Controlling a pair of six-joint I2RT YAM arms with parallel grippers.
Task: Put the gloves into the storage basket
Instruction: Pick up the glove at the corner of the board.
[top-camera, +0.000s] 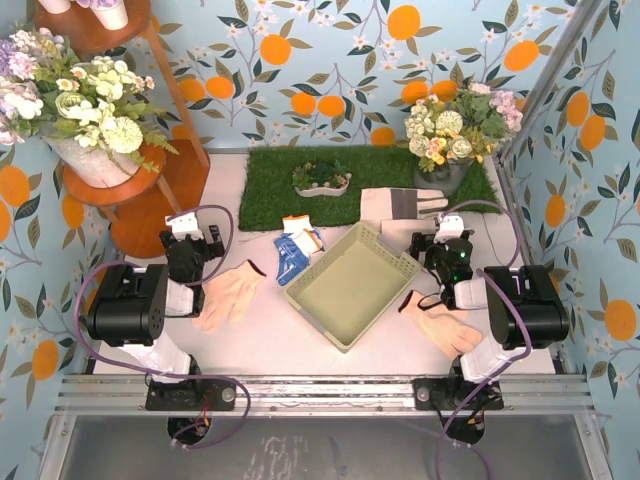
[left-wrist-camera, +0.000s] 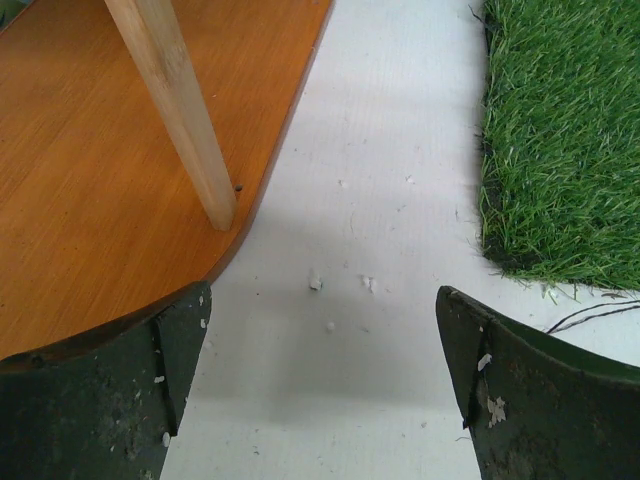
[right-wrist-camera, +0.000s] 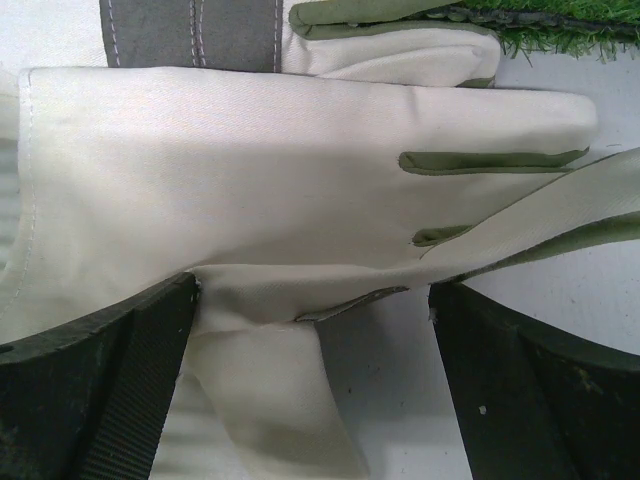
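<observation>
The work glove (right-wrist-camera: 300, 170) lies flat just past the basket's (top-camera: 352, 290) far right corner, at the edge of the grass mat (top-camera: 290, 185). It is cream cloth with olive side strips and a grey band across the middle. The right gripper (right-wrist-camera: 312, 295) hangs low over it with fingers apart and the thumb flap between them, placed, I judge, for a first pick.

The blue glove (top-camera: 297, 250), orange-cuffed and crumpled, rests against the basket's far left side. The left peach glove (top-camera: 228, 293) and the right peach glove (top-camera: 445, 325) lie limp near the arm bases.

The basket is shallow, pale green latticed plastic, set diagonally among them, with nothing in it yet. The left gripper (left-wrist-camera: 320, 330) is spread wide over the white table (left-wrist-camera: 380, 150), holding nothing, beside a wooden stand (left-wrist-camera: 100, 200).
</observation>
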